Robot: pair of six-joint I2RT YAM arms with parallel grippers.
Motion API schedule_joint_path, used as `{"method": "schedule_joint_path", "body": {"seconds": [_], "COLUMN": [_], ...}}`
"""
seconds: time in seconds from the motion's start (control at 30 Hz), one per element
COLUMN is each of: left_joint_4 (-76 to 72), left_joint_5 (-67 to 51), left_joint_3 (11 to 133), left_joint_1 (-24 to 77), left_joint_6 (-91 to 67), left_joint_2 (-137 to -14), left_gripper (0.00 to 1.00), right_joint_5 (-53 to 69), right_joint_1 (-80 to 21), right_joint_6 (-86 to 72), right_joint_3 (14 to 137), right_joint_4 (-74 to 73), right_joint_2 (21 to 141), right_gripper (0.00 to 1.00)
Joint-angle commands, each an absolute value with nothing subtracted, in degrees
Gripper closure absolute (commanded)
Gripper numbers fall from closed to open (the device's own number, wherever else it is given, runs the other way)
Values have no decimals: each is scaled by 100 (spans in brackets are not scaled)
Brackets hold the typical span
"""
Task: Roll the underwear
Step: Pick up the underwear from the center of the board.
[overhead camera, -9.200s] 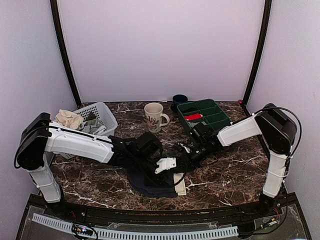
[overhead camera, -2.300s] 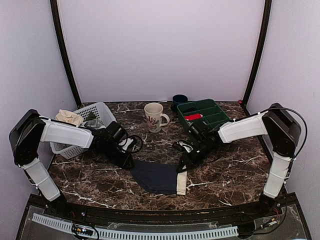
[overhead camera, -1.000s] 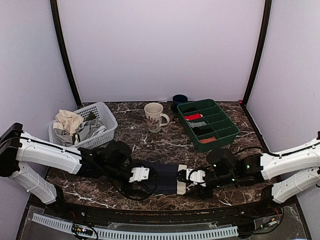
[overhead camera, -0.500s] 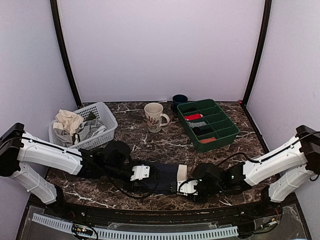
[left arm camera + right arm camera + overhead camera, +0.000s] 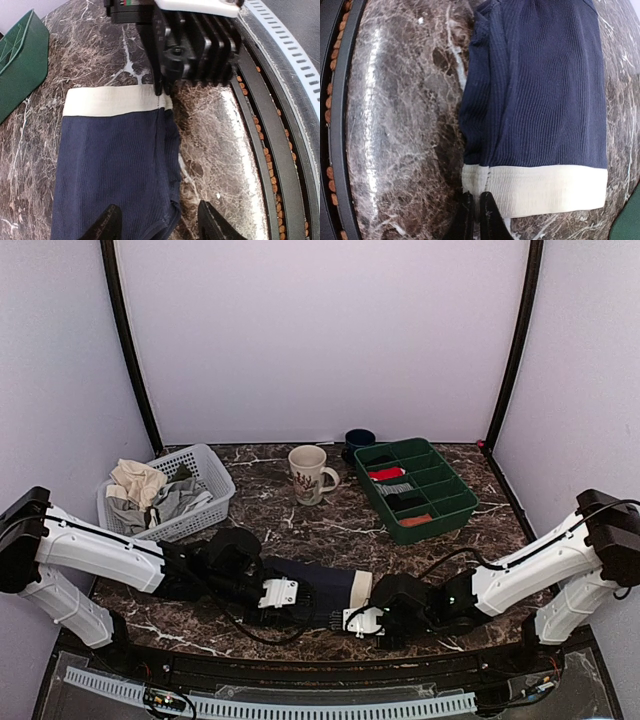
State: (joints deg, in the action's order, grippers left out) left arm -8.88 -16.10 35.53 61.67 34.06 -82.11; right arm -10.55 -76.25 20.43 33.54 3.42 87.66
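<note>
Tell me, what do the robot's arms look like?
The left arm and right arm have smooth white tube-shaped shells, black joints and thin black cables. Each wrist has a black ribbed block with a white plate, and slim black fingers.

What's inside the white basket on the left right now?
The white basket holds a crumpled cream cloth on top and grey cloths beside it. Whatever lies beneath them is covered.
</note>
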Motion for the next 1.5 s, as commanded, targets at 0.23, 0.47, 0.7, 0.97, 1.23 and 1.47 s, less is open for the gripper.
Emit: {"method": "schedule_joint_path", "body": {"seconds": [0.23, 0.47, 0.7, 0.97, 1.23, 1.47], "left_joint_4": [-837, -877, -824, -514, 416, 937], "left_joint_5": [-1835, -1596, -1283, -1082, -1488, -1725], "left_joint_3": [3542, 3705, 3869, 3808, 3485, 3528], "left_joint_1": [6292, 6300, 6301, 6300, 6294, 6293], "left_joint_6": [4120, 4400, 4435, 4017, 3605, 3439], "left_joint_2": [-8608, -9065, -9498, -9242, -8052, -7677], "left_gripper": [53, 60, 70, 100, 100, 100], "right_joint_5": [-1374, -1388, -1389, -1311, -681, 160], "right_joint_1": [-7683, -7682, -7676, -7637, -7627, -7413], "right_joint_6": [2208, 2162, 2224, 2210, 2044, 2127], "right_joint_3": [3320, 3314, 3291, 3303, 3628, 3758], "right_joint_4": [289, 289, 318, 404, 447, 180], "right_joint_2": [8811, 8779, 8788, 8725, 8679, 8403], "right_gripper": [100, 100, 100, 100, 100, 100]}}
